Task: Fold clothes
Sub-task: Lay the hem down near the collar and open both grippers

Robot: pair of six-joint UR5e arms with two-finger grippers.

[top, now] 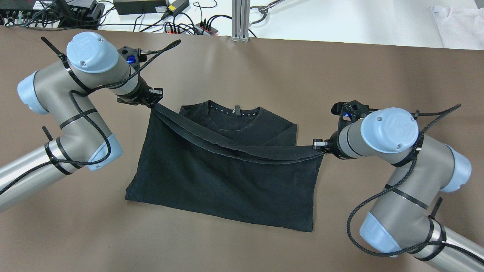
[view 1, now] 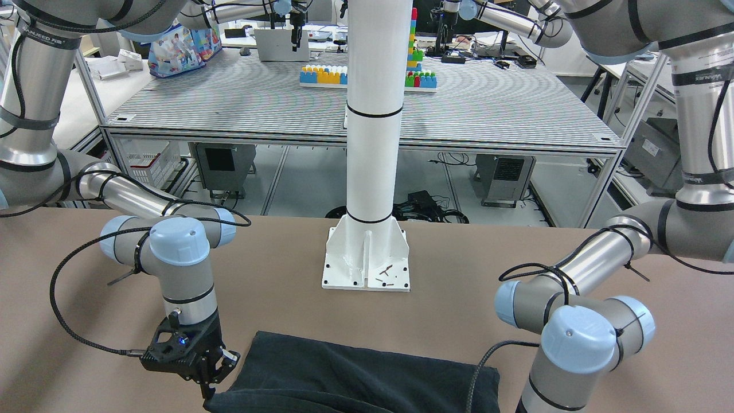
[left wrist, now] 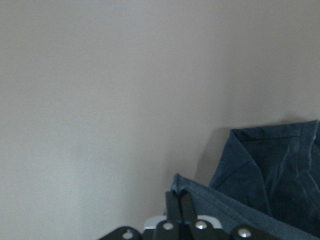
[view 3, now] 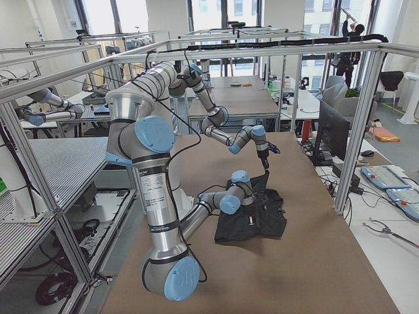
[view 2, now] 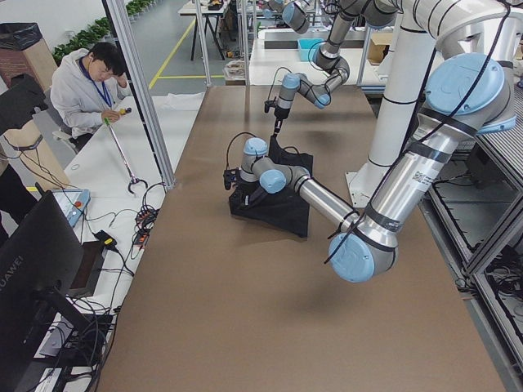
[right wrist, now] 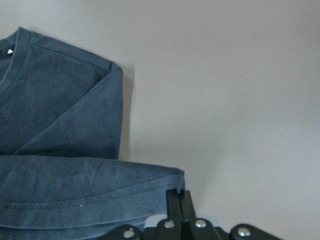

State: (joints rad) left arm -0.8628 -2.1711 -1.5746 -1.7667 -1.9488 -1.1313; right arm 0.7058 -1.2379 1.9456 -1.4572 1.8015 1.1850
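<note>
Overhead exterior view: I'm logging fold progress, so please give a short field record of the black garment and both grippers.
garment: black T-shirt, sleeves folded in, lying on the brown table
collar: on the far side, uncovered
hem: lifted, stretched as a band between the two grippers across the body
left gripper: fingers shut on one hem corner
right gripper: fingers shut on the other hem corner
fold stage: hem held short of the collar, not yet laid down
</note>
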